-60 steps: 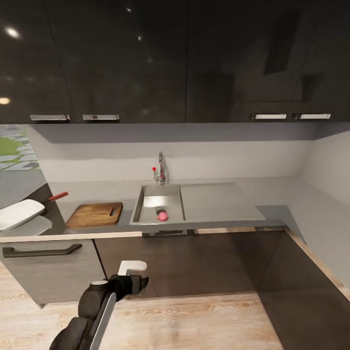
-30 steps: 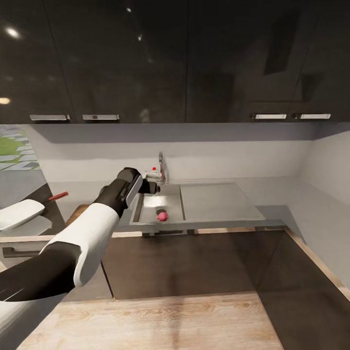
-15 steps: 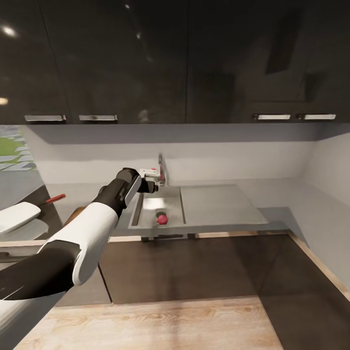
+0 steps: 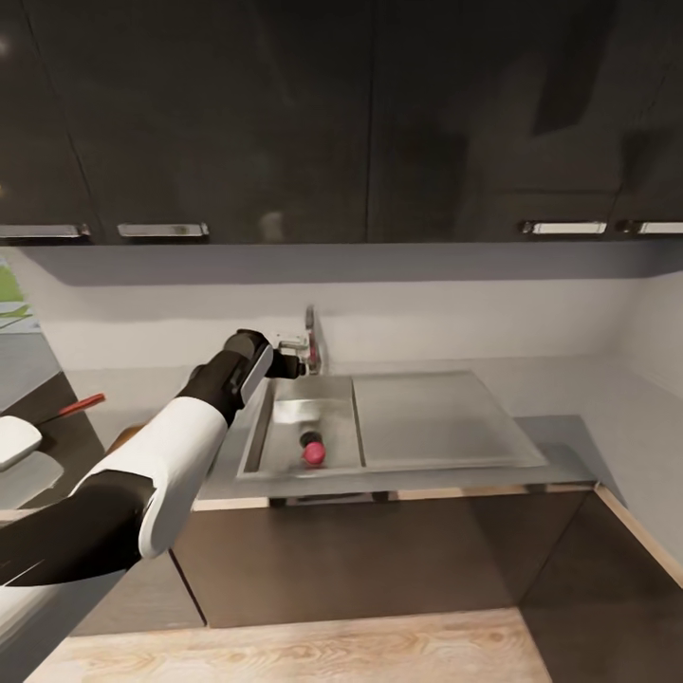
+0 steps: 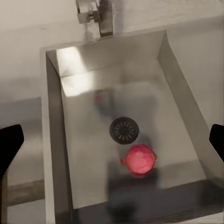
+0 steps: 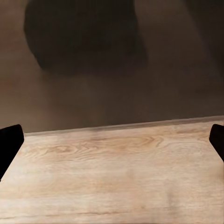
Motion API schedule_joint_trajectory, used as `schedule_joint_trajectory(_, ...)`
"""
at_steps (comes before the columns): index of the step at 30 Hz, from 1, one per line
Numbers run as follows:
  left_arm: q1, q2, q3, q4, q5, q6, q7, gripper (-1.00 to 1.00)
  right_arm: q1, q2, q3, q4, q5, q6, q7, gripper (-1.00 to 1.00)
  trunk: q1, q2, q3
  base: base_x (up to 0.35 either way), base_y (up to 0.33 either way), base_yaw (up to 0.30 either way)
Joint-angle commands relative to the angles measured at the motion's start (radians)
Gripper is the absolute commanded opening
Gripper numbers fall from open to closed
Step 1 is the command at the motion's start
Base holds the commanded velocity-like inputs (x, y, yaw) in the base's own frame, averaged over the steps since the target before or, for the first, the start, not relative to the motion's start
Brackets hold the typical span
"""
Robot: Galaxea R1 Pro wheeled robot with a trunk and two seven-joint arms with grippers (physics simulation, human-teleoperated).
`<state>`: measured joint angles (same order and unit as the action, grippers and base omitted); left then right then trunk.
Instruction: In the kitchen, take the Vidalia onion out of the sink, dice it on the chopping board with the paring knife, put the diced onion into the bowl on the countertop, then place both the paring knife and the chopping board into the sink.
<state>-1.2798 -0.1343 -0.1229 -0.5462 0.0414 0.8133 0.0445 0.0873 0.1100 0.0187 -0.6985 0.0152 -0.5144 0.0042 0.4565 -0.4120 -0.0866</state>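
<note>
The left arm is seen stretched forward from the head view, its left hand (image 4: 296, 359) held above the back of the sink (image 4: 249, 446), just beside the tap (image 4: 310, 349). In the left wrist view the two dark fingertips (image 5: 10, 142) are found at opposite edges of the picture, spread wide with nothing between them, so the hand is released and empty. Below it the steel basin is laid out, with the round drain (image 5: 124, 130) near its middle. The Vidalia onion (image 5: 140, 159), shown as a pinkish-red round thing, is seen lying on the basin floor just beside the drain, on the side toward the cabinet front; in the head view it is at (image 4: 312, 455). The flat drainboard (image 4: 436, 417) is joined to the basin on the side away from the arm.

On the grey worktop (image 4: 560, 432), past the arm, the red handle of the paring knife (image 4: 78, 406) is visible, with a corner of the white bowl (image 4: 11, 438) nearer the picture's edge. Only a sliver of the chopping board (image 4: 125, 438) is shown beside the arm's white sleeve.

In the right wrist view the right hand's fingertips (image 6: 9, 140) are likewise set far apart, released, over a pale wooden floor (image 6: 116, 172) and a dark cabinet front (image 6: 93, 60)
</note>
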Motion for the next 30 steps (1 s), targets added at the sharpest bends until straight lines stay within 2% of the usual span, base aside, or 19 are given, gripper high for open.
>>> schedule_joint_trajectory(1, 0.001, 0.0, -0.004, -0.001, 0.005, 0.004, 0.005, 1.0, 0.0, 0.0, 0.0, -0.001, -0.008, -0.001, 0.0, 1.0, 0.001, -0.002, -0.004, 0.343, 0.0, 0.0)
schedule_joint_trajectory(6, 0.044, -0.005, -0.004, 0.004, 0.007, 0.006, 0.001, 1.0, 0.0, -0.002, 0.0, -0.001, -0.03, -0.001, 0.0, 1.0, 0.001, -0.002, -0.011, 0.281, 0.0, 0.0)
schedule_joint_trajectory(15, 0.124, -0.01, -0.004, 0.019, 0.008, 0.006, -0.002, 1.0, 0.0, -0.003, 0.0, -0.001, -0.035, -0.001, 0.0, 1.0, 0.001, -0.002, -0.026, 0.039, 0.0, 0.0)
schedule_joint_trajectory(21, 0.131, -0.011, -0.004, 0.066, 0.015, -0.001, -0.007, 1.0, 0.0, -0.003, 0.0, -0.001, -0.034, -0.001, 0.0, 1.0, 0.001, -0.002, -0.035, 0.002, 0.0, 0.0)
schedule_joint_trajectory(24, 0.132, -0.011, -0.004, 0.092, 0.029, -0.036, -0.006, 1.0, 0.0, -0.003, 0.0, -0.001, -0.035, 0.0, 0.0, 1.0, 0.001, -0.002, -0.04, 0.0, 0.0, 0.0)
schedule_joint_trajectory(30, 0.132, -0.012, -0.006, 0.112, 0.035, -0.057, -0.006, 1.0, 0.0, -0.003, 0.0, -0.001, -0.035, -0.001, 0.0, 1.0, 0.001, -0.002, -0.049, 0.079, -0.011, 0.0)
